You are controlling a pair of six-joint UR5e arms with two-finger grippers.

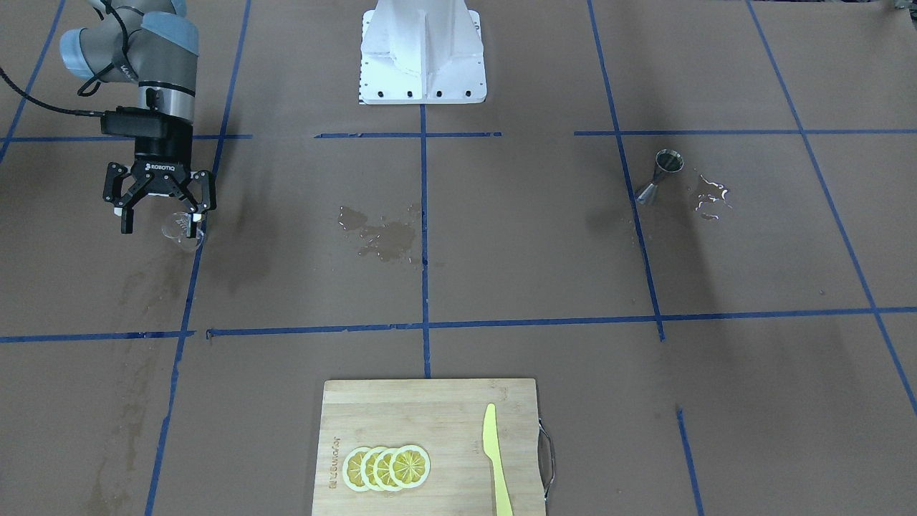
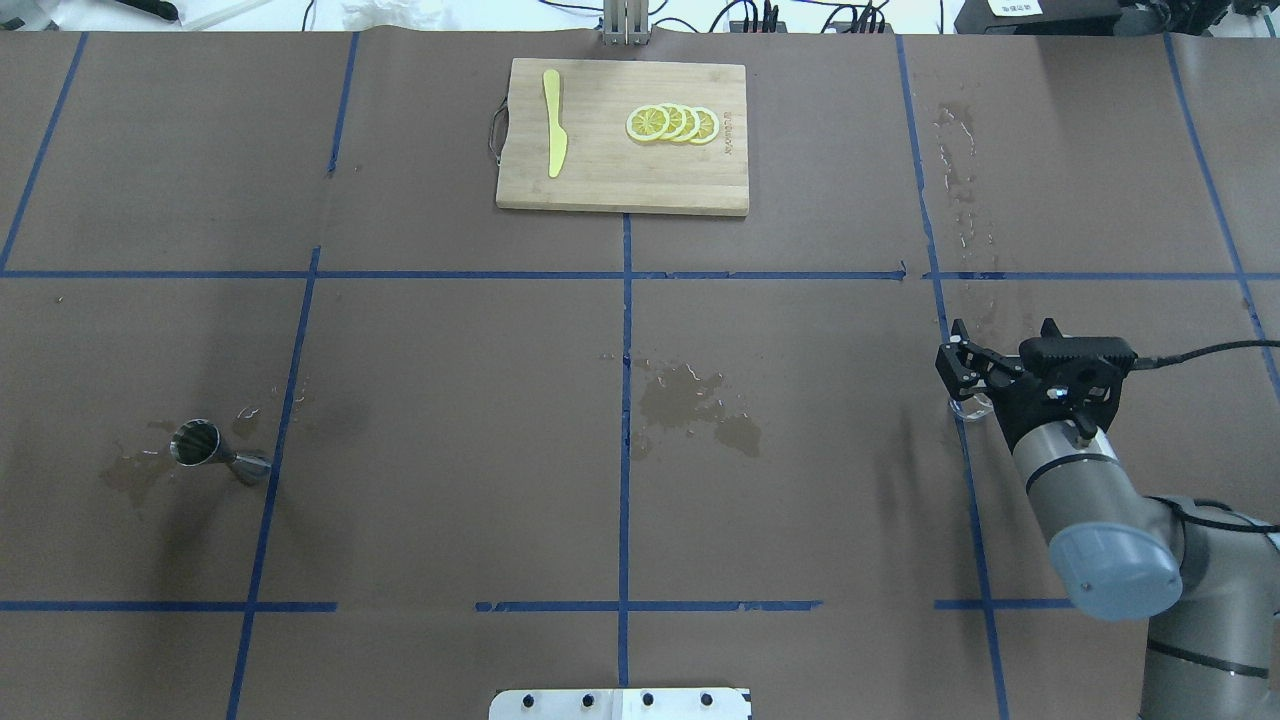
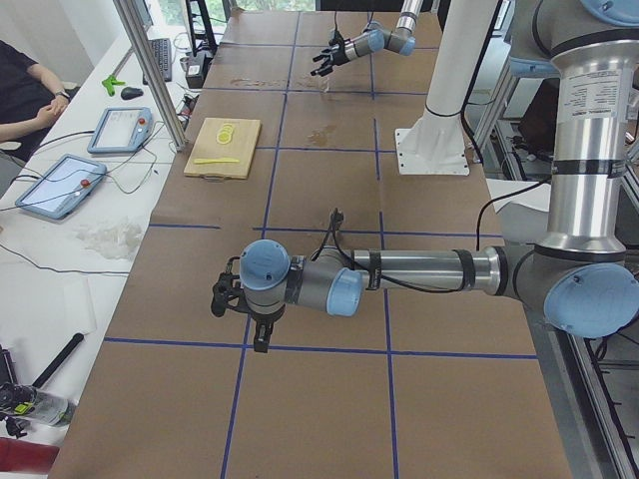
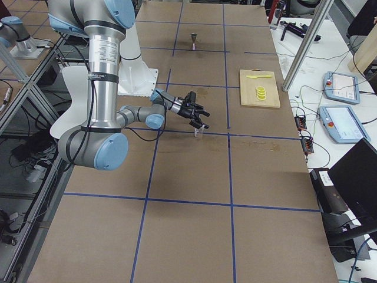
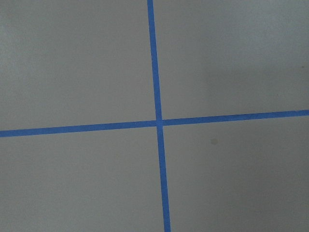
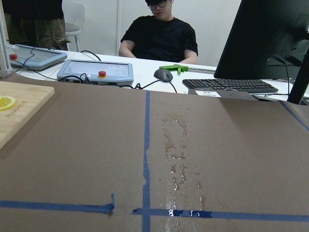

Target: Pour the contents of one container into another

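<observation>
Only one word reads plainly anywhere: "ROBOTIQ", printed in white on the black body of the right end effector [image 1: 162,223]. That end effector hangs low over the brown-papered bench [image 1: 537,272] on the robot's right side with its jaws spread wide, gripping nothing. The clear glass cup [image 1: 182,231] stands on the bench just under it, by a blue tape line and close to one fingertip [image 1: 196,217]; whether the two touch cannot be told. The steel jigger [image 1: 660,176] stands upright far off on the robot's left side, well apart from the cup, beside another tape line, with shiny droplets [image 1: 711,197] just next to it. A darker wet patch [image 1: 380,236] lies near the bench's middle. On the operators' side sits a wooden cutting board [image 1: 430,401] carrying four overlapping lemon slices [image 1: 387,467] and a yellow knife [image 1: 496,459]; a mark is burnt into the board near the slices, but its letters are too small to read. The left end effector [image 3: 240,297] shows only in the side view from the robot's left, hanging above the bench, and whether its jaws are wide or narrow cannot be told; its wrist camera sees only two crossing tape lines.
</observation>
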